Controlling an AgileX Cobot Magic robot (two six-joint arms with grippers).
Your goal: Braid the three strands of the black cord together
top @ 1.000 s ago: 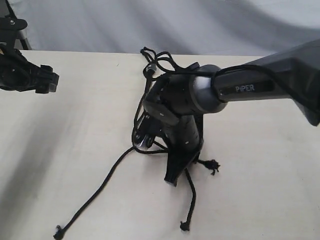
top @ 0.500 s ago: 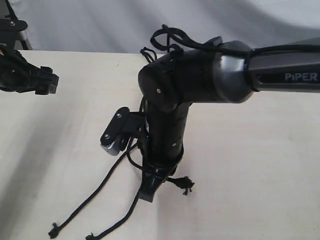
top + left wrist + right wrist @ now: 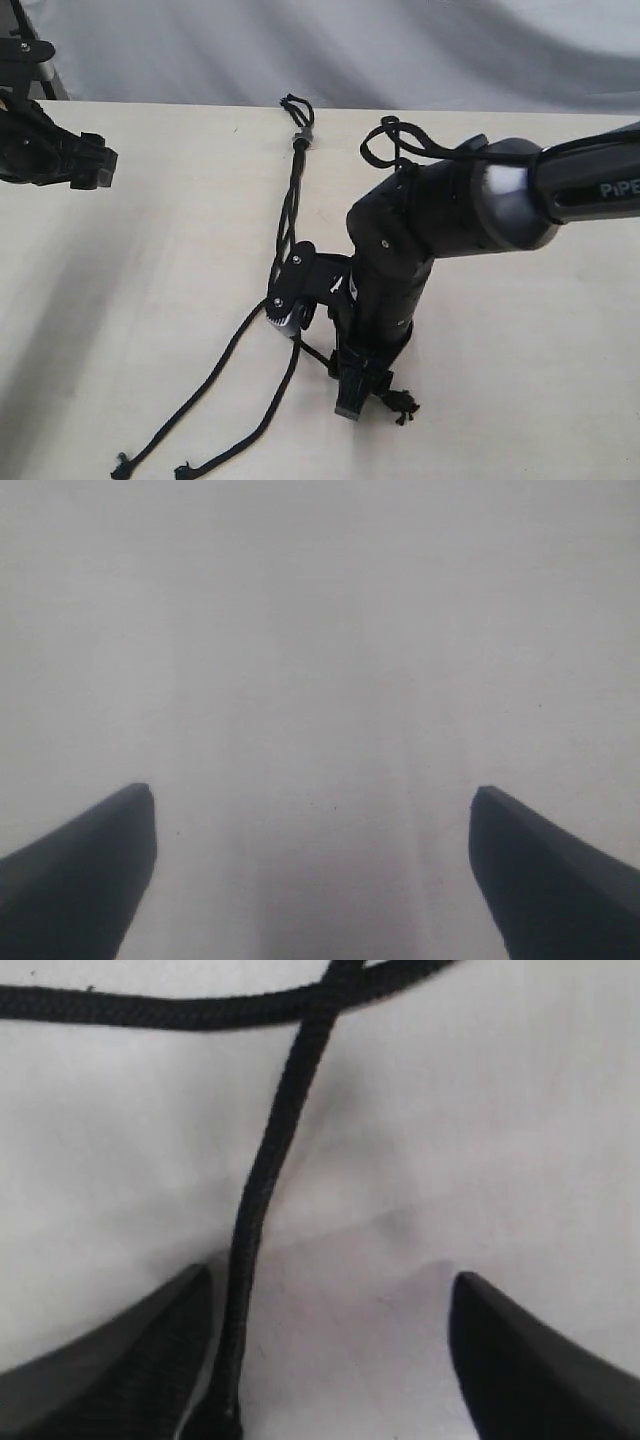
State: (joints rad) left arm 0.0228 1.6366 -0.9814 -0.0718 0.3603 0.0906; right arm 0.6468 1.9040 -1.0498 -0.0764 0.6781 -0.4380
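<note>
Exterior view: the black cord [image 3: 292,195] runs from its grey clamp [image 3: 302,138] at 12 o'clock down the table [image 3: 520,330], and two strands [image 3: 205,380] trail to 7 o'clock. The right arm [image 3: 450,210] covers the cord's middle. Its right gripper [image 3: 352,395] points down beside a frayed knot [image 3: 402,403]. The left gripper [image 3: 95,165] sits at 10 o'clock, well apart.

Left wrist view: the left gripper [image 3: 313,820] is spread wide, with only bare table between its jaws.

Right wrist view: the right gripper [image 3: 330,1310] is parted. One strand [image 3: 265,1170] lies along a finger, unpinched, and crosses another strand [image 3: 150,1007].

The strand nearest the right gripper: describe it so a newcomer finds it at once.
On the pale table, find the right gripper pointing down at mid-table. The strand ends in a frayed knot just beside its tip. The other two strands trail off toward the left arm's side, their ends close together.
</note>
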